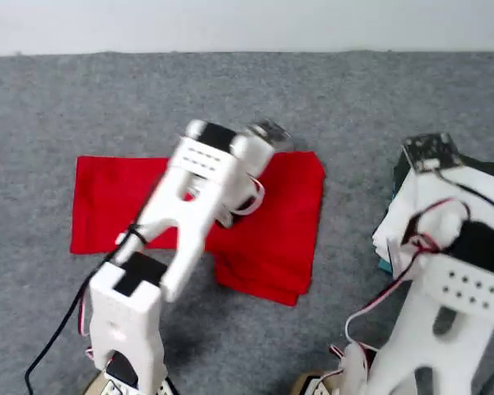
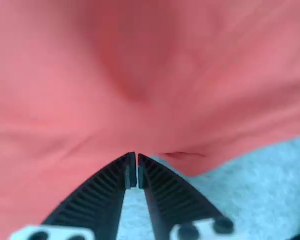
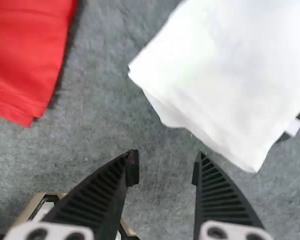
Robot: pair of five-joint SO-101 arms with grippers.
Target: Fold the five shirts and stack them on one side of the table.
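1. One red shirt (image 1: 272, 239) lies partly folded and flat, with a doubled layer at its near corner.
2. Left gripper (image 2: 131, 170) sits over the shirt's middle, its jaws pressed together just above the red cloth at the hem.
3. Right gripper (image 3: 162, 170) hangs with its jaws partly open above the grey table (image 1: 354, 107), between the red shirt and a folded white shirt (image 3: 225, 75).
4. The white shirt tops a small pile; darker cloth peeks out beneath it.

A red shirt (image 1: 272, 222) lay flat at the middle of the table (image 1: 354, 107), one end folded double. A folded white shirt (image 3: 230, 70) topped a stack by the table's right edge.
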